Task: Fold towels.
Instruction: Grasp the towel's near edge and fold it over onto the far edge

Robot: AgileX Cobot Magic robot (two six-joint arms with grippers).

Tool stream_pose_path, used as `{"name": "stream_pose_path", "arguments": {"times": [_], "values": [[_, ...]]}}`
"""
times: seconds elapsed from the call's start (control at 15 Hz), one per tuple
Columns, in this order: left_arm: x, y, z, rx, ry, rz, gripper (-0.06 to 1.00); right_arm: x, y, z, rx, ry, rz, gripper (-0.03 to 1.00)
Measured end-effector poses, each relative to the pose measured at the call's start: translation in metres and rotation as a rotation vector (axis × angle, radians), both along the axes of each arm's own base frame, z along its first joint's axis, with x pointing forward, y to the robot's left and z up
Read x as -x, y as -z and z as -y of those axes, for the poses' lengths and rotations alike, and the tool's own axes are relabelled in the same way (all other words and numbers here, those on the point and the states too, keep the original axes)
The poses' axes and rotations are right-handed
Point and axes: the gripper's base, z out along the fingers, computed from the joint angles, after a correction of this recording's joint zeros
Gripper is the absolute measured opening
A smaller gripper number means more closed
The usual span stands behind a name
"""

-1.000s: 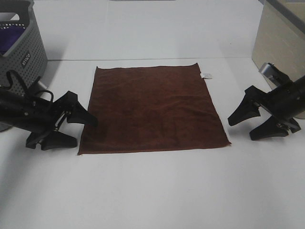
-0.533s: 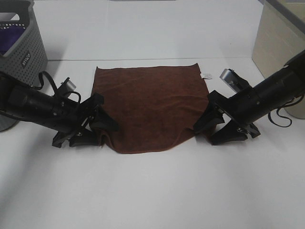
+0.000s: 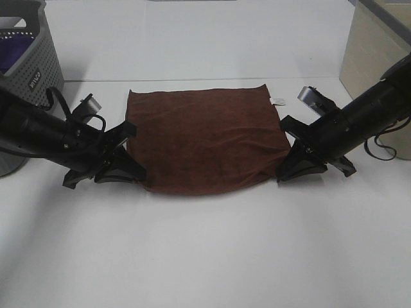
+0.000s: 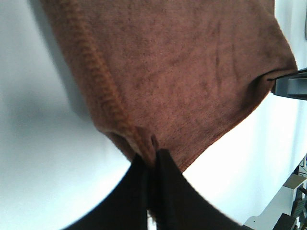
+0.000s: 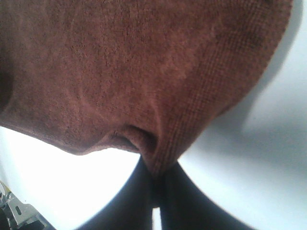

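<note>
The dark reddish-brown towel (image 3: 205, 141) lies on the white table, its small white tag (image 3: 277, 101) at the far right corner. My left gripper (image 3: 136, 162) is shut on the towel's near left corner, and my right gripper (image 3: 286, 160) is shut on its near right corner. The near edge runs in a curve between them. In the left wrist view the gripper (image 4: 152, 155) pinches the stitched hem of the towel (image 4: 182, 62). In the right wrist view the gripper (image 5: 156, 176) pinches a bunched corner of the towel (image 5: 129, 62).
A grey perforated basket (image 3: 32, 77) holding purple fabric (image 3: 13, 54) stands at the far left. A beige box (image 3: 379, 58) stands at the far right. The white table (image 3: 205, 256) stretches in front of the towel.
Both grippers moved inward from beside the towel and shut on its near corners. The near edge has drawn back toward the far side and now curves.
</note>
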Motion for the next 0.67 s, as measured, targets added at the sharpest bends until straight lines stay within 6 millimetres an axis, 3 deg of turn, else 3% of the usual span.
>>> {"name": "stream_pose_path", "arguments": {"times": [0.4, 0.67], "values": [[0.025, -0.009, -0.005, -0.070, 0.096, -0.141, 0.01, 0.019, -0.027, 0.005, 0.054, -0.069, -0.107, 0.00], [0.071, -0.018, -0.012, -0.067, 0.078, -0.229, 0.01, 0.067, -0.027, 0.005, 0.046, -0.070, -0.227, 0.00]]}}
